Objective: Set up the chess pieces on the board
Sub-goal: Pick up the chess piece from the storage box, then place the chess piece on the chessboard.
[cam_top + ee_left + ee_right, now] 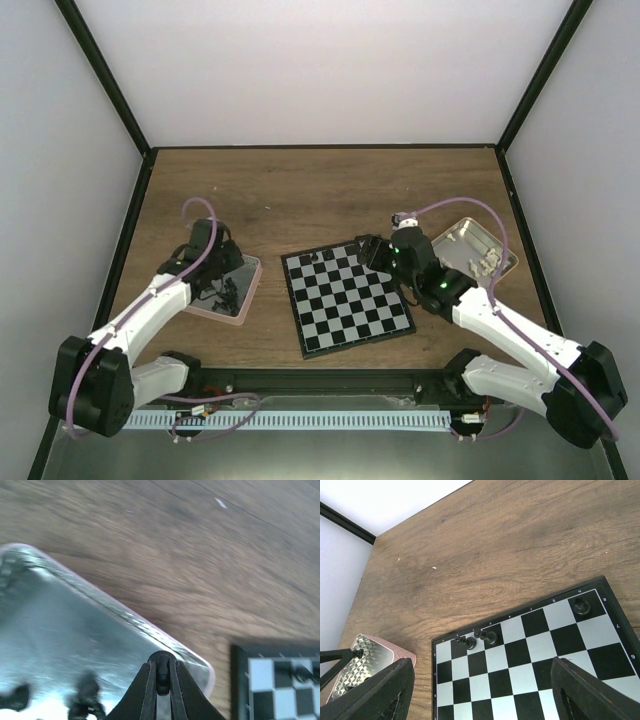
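The board (345,300) of black and pale grey checks lies mid-table. Three black chess pieces stand along its far row: two side by side (467,642) (487,636) and one near the corner (581,607). My left gripper (163,680) hovers over the pink-rimmed tray (75,625) and is shut on a small black chess piece (163,672). More black pieces (86,695) lie in that tray. My right gripper (480,700) hangs open above the board's far side, with nothing between its fingers (370,695).
A tan-rimmed grey tin (478,250) holding whitish pieces sits right of the board. The pink-rimmed tray (240,290) lies left of it. Bare wooden table (320,190) stretches behind both, enclosed by white walls.
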Action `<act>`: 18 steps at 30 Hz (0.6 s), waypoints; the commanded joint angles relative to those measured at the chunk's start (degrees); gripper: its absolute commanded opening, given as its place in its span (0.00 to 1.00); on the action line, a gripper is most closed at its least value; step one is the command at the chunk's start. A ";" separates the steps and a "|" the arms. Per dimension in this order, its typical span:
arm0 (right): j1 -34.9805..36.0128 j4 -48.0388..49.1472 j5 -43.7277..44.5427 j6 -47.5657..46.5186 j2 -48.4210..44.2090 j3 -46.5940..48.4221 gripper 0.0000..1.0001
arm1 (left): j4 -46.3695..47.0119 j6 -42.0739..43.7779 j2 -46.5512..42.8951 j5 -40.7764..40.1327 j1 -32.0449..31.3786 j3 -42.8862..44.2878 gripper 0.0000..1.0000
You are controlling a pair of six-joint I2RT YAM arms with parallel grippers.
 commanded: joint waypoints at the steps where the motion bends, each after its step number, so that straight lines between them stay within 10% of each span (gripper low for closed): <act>1: -0.25 0.99 1.09 1.11 -1.26 0.04 0.76 | 1.73 1.09 -0.82 3.03 -6.72 2.01 0.04; 18: -0.25 -4.00 10.49 7.14 -9.00 -2.71 0.76 | 9.25 8.93 19.34 -1.93 -27.43 9.57 0.04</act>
